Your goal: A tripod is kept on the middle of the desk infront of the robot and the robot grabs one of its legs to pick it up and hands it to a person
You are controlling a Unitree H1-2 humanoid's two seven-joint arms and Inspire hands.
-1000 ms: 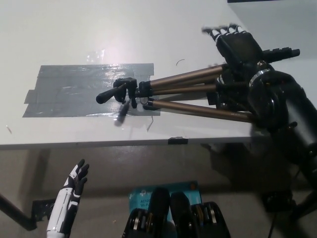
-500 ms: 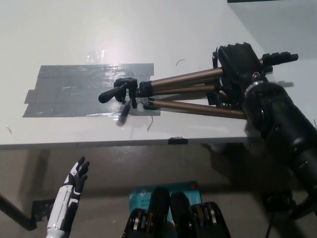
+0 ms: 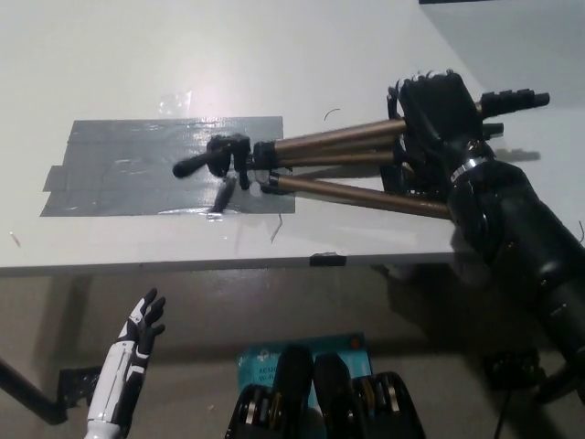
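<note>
The tripod [image 3: 329, 160] lies across the white desk [image 3: 137, 55] with its bronze legs pointing right. Its black head and handle [image 3: 215, 160] rest over the right end of a grey tape patch [image 3: 128, 165]. My black right hand [image 3: 437, 114] comes in from the right and is shut around the tripod's legs near their far ends, hiding that stretch of them. The tripod's black feet [image 3: 516, 98] stick out past the hand. Below the desk's front edge at the lower left, my white left hand [image 3: 142, 331] rests with its fingers apart, holding nothing.
The desk's front edge [image 3: 183, 265] runs across the picture, with a small black clip [image 3: 327, 260] on it. A blue item [image 3: 352, 346] lies on the floor below. The desk's right edge [image 3: 475, 64] slants past the right hand.
My right hand has come down from above the legs and closed on them. The tripod's head end has shifted slightly up and left. The left hand has stayed put.
</note>
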